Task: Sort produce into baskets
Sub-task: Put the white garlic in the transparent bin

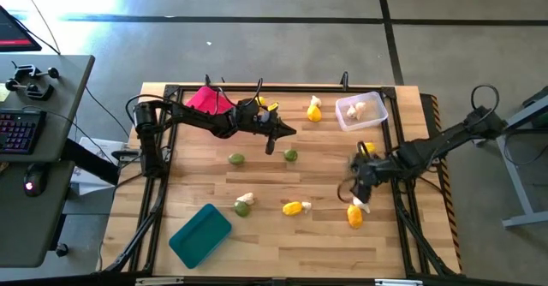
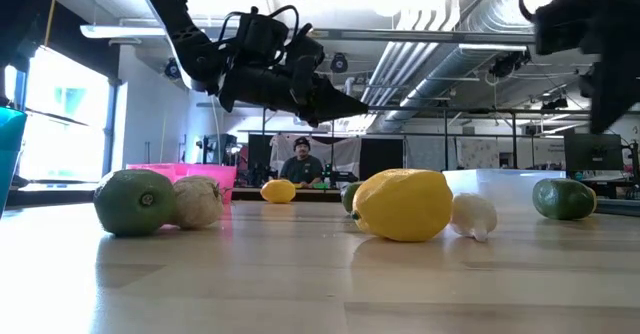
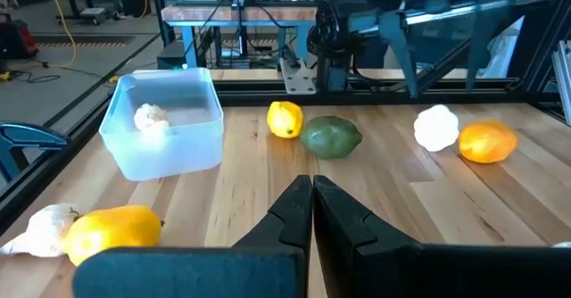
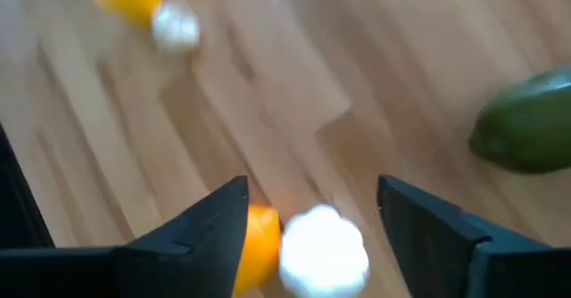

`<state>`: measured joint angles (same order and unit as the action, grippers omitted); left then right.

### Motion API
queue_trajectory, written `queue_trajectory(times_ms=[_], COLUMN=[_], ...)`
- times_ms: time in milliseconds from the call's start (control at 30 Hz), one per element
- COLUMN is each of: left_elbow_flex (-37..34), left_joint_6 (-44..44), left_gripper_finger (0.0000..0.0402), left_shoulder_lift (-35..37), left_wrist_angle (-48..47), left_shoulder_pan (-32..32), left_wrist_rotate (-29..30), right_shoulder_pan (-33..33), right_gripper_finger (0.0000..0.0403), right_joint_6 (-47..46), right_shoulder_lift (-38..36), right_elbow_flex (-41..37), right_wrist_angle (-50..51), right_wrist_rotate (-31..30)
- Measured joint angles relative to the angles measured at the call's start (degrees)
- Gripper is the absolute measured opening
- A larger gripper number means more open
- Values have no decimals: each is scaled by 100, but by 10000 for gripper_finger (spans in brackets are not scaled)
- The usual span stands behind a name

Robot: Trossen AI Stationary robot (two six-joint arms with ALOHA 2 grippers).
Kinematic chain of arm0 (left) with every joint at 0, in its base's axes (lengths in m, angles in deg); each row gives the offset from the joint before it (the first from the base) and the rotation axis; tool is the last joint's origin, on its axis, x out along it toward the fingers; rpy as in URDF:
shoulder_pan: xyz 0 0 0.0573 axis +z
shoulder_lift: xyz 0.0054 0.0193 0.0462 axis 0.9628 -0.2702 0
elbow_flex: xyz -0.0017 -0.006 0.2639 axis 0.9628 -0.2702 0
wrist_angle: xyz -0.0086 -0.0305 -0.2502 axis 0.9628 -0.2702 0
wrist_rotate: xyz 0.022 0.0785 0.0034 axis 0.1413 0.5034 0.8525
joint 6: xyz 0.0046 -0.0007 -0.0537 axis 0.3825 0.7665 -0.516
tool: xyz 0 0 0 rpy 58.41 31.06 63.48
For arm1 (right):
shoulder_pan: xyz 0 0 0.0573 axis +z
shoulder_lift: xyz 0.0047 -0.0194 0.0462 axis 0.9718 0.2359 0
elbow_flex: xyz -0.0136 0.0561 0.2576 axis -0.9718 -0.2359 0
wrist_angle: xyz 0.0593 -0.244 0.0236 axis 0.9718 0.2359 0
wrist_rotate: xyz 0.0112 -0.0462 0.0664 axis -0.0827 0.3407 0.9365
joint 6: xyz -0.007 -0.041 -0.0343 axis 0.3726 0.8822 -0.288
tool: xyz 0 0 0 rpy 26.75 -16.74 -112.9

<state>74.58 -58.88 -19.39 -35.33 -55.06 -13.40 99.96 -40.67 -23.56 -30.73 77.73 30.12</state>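
My left gripper (image 1: 289,133) is shut and empty, held above the table's middle, just past the pink basket (image 1: 204,98); it also shows in the low view (image 2: 355,104) and in its own wrist view (image 3: 312,200). My right gripper (image 1: 355,189) is open above a white garlic bulb (image 4: 323,250) that lies next to a yellow lemon (image 1: 354,216) at the near right. Its fingers stand on either side of the bulb. The whitish basket (image 1: 361,112) at the far right holds garlic bulbs (image 3: 150,117). The teal basket (image 1: 199,233) is at the near left.
Loose produce lies on the wooden table: green pieces (image 1: 235,158) (image 1: 290,155) at the middle, a green piece with a bulb (image 1: 243,205), a lemon with a bulb (image 1: 293,207) near the front, and a lemon (image 1: 314,111) at the back. A person sits in the room beyond (image 2: 301,161).
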Motion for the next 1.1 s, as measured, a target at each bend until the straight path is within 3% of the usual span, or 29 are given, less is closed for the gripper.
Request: queue_trajectory(times_ms=[367, 833, 967, 1100], left_elbow_flex=[0, 0, 0, 0], left_joint_6=[359, 398, 394, 398], left_gripper_finger=[0, 0, 0, 0], left_shoulder_lift=[0, 2, 2, 2], left_wrist_angle=[-101, -146, -146, -182], left_shoulder_pan=[0, 11, 11, 11], left_wrist_rotate=[342, 494, 492, 492], right_shoulder_pan=[1035, 1187, 1187, 1163], right_gripper_finger=[259, 258, 238, 188], right_joint_6=[400, 1086, 1108, 1236], right_shoulder_lift=[715, 1655, 1784, 1914], right_elbow_flex=[0, 0, 0, 11], right_wrist_angle=[128, 76, 67, 49], right_wrist_rotate=[337, 404, 404, 429])
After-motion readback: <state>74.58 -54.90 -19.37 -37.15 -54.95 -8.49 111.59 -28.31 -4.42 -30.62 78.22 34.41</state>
